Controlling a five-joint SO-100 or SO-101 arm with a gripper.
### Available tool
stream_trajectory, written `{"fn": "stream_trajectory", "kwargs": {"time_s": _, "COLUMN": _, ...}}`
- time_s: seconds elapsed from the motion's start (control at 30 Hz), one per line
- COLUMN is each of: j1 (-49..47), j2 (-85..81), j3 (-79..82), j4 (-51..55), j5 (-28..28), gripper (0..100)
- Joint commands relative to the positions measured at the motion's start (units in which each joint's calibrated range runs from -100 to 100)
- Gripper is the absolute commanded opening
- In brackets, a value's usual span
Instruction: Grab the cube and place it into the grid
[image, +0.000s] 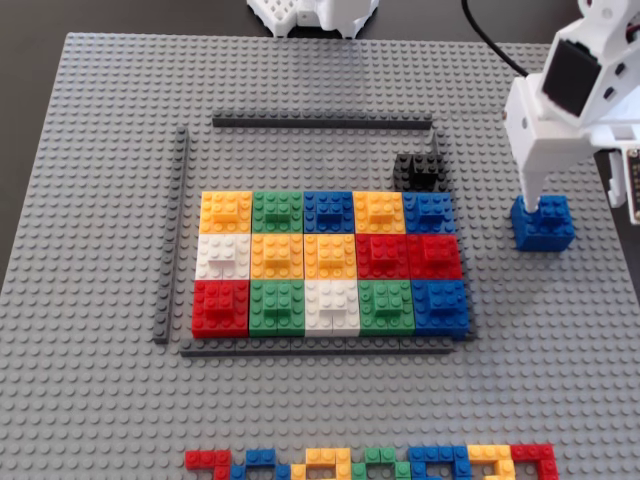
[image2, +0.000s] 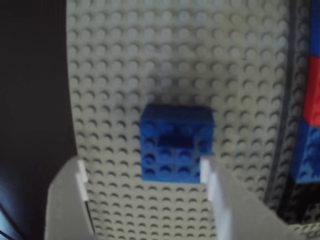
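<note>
The blue cube (image: 543, 222) stands alone on the grey baseplate, right of the grid (image: 278, 255). The grid is three rows of coloured cubes framed by dark strips. My white gripper (image: 575, 203) hangs over the cube, with one fingertip (image: 531, 203) touching the cube's top left edge. In the wrist view the cube (image2: 177, 142) lies just ahead of the open gripper (image2: 145, 170), toward the right finger (image2: 209, 175), whose tip is at the cube's near right corner. The jaws hold nothing. The grid's edge (image2: 312, 100) shows at the far right.
A small black brick (image: 418, 170) sits at the top right of the grid, inside the frame. A bare strip of baseplate (image: 300, 155) lies between the top dark strip and the cubes. A row of flat coloured pieces (image: 370, 465) lies along the front edge.
</note>
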Motion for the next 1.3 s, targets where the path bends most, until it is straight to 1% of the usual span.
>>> {"fn": "stream_trajectory", "kwargs": {"time_s": 0.0, "j1": 0.6, "j2": -1.1, "j3": 0.0, "j4": -0.7, "j5": -0.2, "gripper": 28}}
{"fn": "stream_trajectory", "kwargs": {"time_s": 0.33, "j1": 0.5, "j2": -0.6, "j3": 1.1, "j4": -1.6, "j5": -0.6, "gripper": 28}}
{"fn": "stream_trajectory", "kwargs": {"time_s": 0.4, "j1": 0.5, "j2": -0.6, "j3": 1.2, "j4": -1.6, "j5": -0.5, "gripper": 25}}
{"fn": "stream_trajectory", "kwargs": {"time_s": 0.5, "j1": 0.6, "j2": -0.6, "j3": 1.3, "j4": -1.6, "j5": -0.4, "gripper": 18}}
{"fn": "stream_trajectory", "kwargs": {"time_s": 0.57, "j1": 0.7, "j2": -0.6, "j3": 1.7, "j4": -1.8, "j5": -0.4, "gripper": 15}}
{"fn": "stream_trajectory", "kwargs": {"time_s": 1.1, "j1": 1.8, "j2": -2.2, "j3": 4.2, "j4": -2.6, "j5": -0.2, "gripper": 5}}
{"fn": "stream_trajectory", "kwargs": {"time_s": 1.27, "j1": 1.9, "j2": -4.3, "j3": 4.2, "j4": -2.3, "j5": -0.1, "gripper": 5}}
